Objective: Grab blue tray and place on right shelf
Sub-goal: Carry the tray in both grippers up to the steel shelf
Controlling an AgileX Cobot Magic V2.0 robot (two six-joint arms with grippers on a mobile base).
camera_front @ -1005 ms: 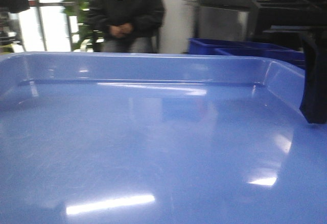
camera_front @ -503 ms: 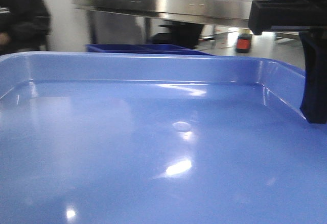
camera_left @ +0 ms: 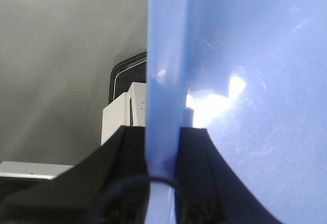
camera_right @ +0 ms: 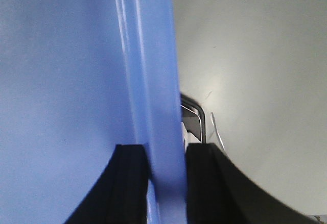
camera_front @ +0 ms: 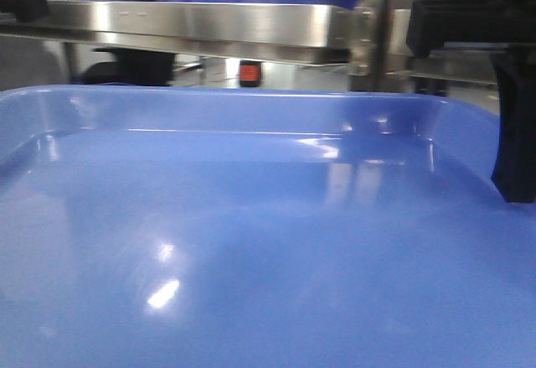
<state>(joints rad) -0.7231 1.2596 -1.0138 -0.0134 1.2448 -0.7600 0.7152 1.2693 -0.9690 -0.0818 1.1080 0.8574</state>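
The left claw (camera_left: 162,137) and right claw (camera_right: 166,155) clench opposite rims of the blue tray (camera_front: 251,242); the right shelf (camera_front: 209,28) lies straight ahead.

The tray (camera_front: 251,242) is plain glossy light blue with white glare patches. The shelf (camera_front: 209,28) is shiny silver. The left gripper (camera_left: 163,155) and right gripper (camera_right: 166,170) are matte black. The floor (camera_left: 61,55) is dull grey.

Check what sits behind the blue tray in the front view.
Behind the blue tray stands the right shelf: its shiny front beam, a metal upright and, below the beam, a small red object. The tray's far wall covers everything lower.
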